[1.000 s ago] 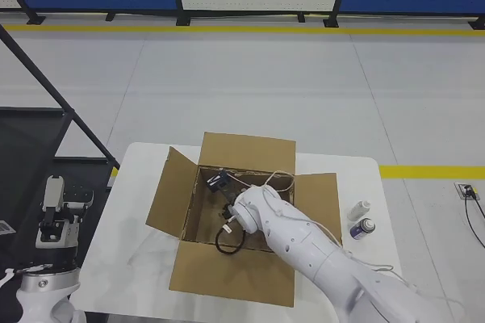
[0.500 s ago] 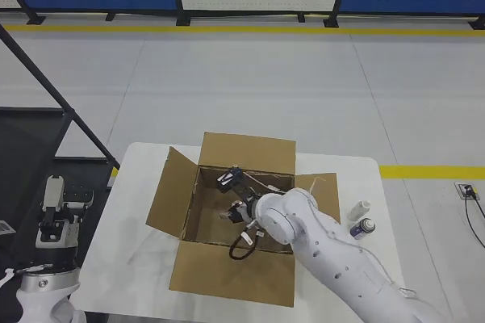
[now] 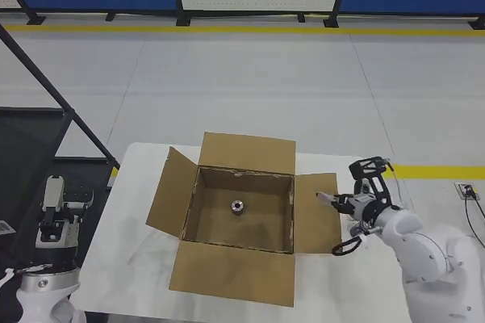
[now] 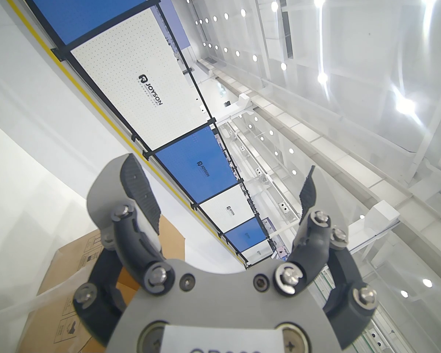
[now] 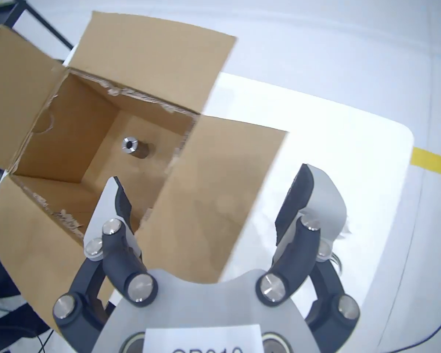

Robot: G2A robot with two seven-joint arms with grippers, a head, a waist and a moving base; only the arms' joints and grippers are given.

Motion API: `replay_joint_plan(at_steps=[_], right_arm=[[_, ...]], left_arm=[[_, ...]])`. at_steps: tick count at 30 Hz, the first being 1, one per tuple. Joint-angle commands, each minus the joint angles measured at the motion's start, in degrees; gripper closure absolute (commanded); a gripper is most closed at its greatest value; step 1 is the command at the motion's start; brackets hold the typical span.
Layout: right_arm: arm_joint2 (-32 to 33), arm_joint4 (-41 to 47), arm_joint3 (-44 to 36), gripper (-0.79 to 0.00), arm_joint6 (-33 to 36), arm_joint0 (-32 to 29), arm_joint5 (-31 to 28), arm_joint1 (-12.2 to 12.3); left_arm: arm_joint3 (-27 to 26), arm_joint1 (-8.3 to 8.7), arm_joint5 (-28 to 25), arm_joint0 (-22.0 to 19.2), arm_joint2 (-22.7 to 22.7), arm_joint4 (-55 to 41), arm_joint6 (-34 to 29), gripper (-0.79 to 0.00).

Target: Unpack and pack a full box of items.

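Right gripper (image 5: 209, 200) has withdrawn from the cardboard box (image 3: 247, 152) and now sits over its right flap, jaws wide apart, empty. Left gripper (image 4: 224, 192) likewise spread, empty. Metal cylinder (image 3: 237, 206) lies on the box floor.

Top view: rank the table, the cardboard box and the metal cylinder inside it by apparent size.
1. table, though partly covered.
2. cardboard box, flaps open.
3. metal cylinder, by far the smallest.
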Motion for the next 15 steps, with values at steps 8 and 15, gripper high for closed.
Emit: replay_joint_plan(at_steps=[8, 15], right_arm=[[9.8, 0.17, 4.38, -0.785, 1.42, -6.48, -2.72, 1.51], [5.94, -4.26, 10.64, -0.785, 4.25, -4.4, -2.23, 2.07]], left_arm=[[0.0, 0.0, 0.0, 0.0, 0.0, 0.0, 0.0, -0.785], [0.0, 0.0, 0.0, 0.0, 0.0, 0.0, 0.0, -0.785]])
